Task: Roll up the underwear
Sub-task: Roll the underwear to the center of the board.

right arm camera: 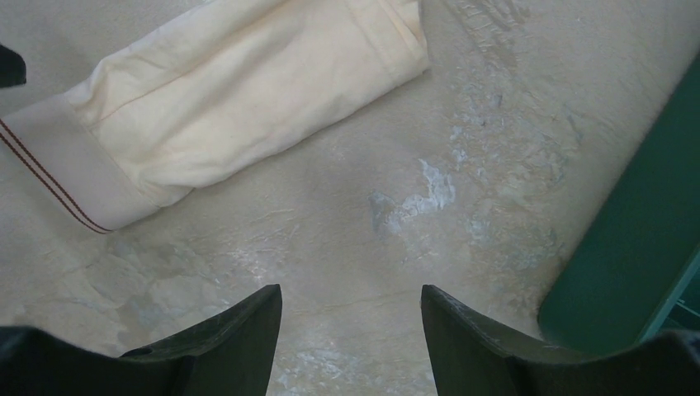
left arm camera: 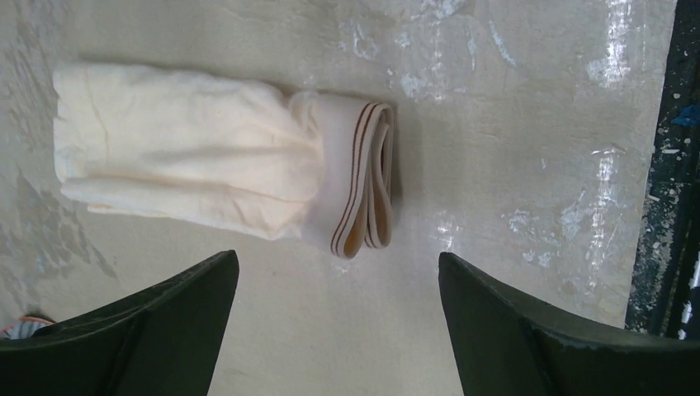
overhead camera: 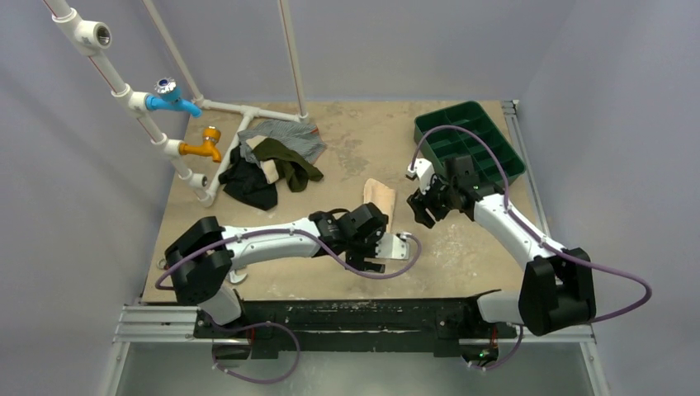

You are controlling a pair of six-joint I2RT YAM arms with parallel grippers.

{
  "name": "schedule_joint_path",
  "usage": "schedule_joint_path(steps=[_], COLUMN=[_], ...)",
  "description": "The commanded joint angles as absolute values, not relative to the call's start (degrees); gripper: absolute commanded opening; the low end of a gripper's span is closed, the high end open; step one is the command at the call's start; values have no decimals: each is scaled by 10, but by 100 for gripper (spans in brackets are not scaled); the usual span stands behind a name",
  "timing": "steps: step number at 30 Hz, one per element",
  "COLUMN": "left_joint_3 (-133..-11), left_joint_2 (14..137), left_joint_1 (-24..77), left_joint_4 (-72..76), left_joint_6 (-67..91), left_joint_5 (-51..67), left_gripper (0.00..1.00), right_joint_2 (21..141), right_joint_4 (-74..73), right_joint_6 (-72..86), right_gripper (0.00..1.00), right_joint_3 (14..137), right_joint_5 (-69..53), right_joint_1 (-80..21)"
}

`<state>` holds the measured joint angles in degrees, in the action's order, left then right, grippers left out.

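One desk (overhead camera: pixel 347 140) carries two arms: the left arm (overhead camera: pixel 264 239) stretches low to the right, and the right arm (overhead camera: pixel 512 223) reaches in leftward. One green tray (overhead camera: pixel 470 140) sits at the far right. One underwear (overhead camera: pixel 380 198), folded into a strip, lies mid-desk between them. The left fingers (left arm camera: pixel 165 322) stand wide apart just short of its band end; the right fingers (right arm camera: pixel 223 338) are apart beside it. Neither pair holds anything.
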<state>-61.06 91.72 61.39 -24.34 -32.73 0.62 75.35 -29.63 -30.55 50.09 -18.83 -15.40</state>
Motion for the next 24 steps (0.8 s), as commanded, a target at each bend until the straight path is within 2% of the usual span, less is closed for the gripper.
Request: schedule_joint_path(steps=[1,16,20,24], left_joint_3=[-608,-567,-559,-550], left_joint_2=[942,1000,1005,1006], left_joint_1=[646,665,670,672], left_joint_4=[-189,-95,-85,-87], left_joint_6=[-380,-450,-455,-453], left_joint_5=[-62,-112,-118,-116], left_gripper=[88,79,70,54], right_joint_2=[759,777,784,789], right_joint_4=[-297,-311,-313,-316], right_joint_6=[-302,-311,-312,-313], right_gripper=[61,61,61,61], right_joint_3=[499,504,506,506], right_joint_5=[-223,-246,-248,-249], right_joint_1=[-144,-139,-139,-138])
